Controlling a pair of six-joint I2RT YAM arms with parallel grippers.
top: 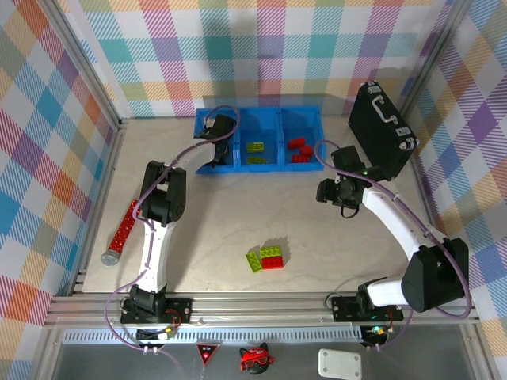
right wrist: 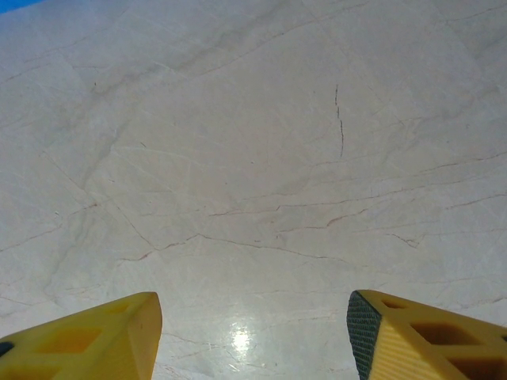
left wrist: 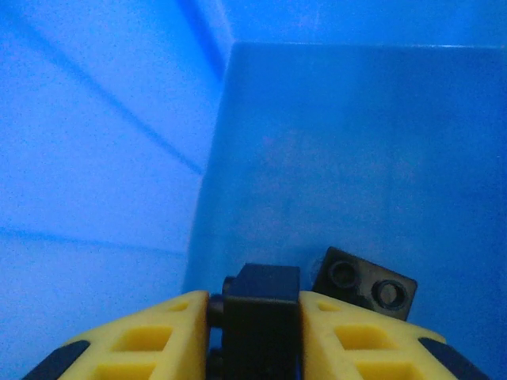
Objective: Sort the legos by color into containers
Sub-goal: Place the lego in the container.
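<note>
The containers are three joined blue bins at the back of the table. My left gripper reaches down into the left bin. Its yellow fingers hold a black lego between them, just above the bin floor. Another black lego lies on that floor to the right. Green legos lie in the middle bin and red ones in the right bin. A green lego and a red-and-green stack sit on the table centre. My right gripper hangs open over bare table.
A black hard case leans at the back right, close behind the right arm. A red glittery cylinder with a grey end lies at the left, beside the left arm. Checked walls enclose the table.
</note>
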